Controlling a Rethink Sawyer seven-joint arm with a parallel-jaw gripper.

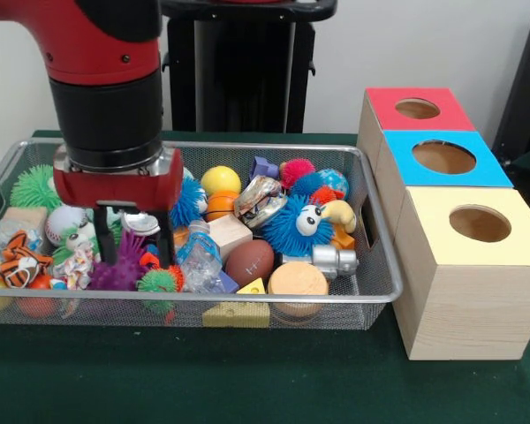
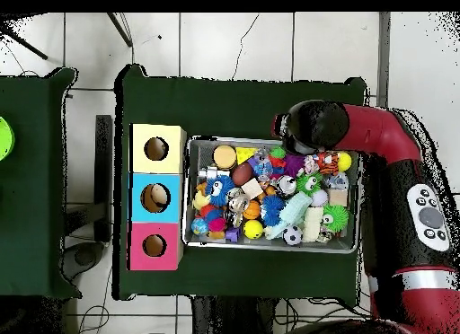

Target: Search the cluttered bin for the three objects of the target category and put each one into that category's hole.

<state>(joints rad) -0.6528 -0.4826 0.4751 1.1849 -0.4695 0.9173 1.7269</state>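
Note:
My gripper (image 1: 136, 246) is above the wire bin's left half, open. Its two black fingers (image 1: 166, 240) are above and either side of a purple spiky toy (image 1: 117, 268), with a green-and-pink spiky ball (image 1: 162, 281) just in front. In the overhead view the arm (image 2: 377, 133) covers the bin's (image 2: 269, 248) upper right corner and hides the gripper. Three boxes stand beside the bin, each with a round hole on top: red (image 1: 415, 108), blue (image 1: 443, 157) and yellow (image 1: 480, 223).
The bin is packed: a tiger toy (image 1: 18, 256), baseball (image 1: 64, 223), green spiky ball (image 1: 34, 185), yellow ball (image 1: 220, 180), blue fuzzy creature (image 1: 299, 225), brown football (image 1: 249, 261), wooden cylinder (image 1: 298, 281), cheese wedge (image 1: 237, 313). Green cloth (image 1: 247, 380) covers the table.

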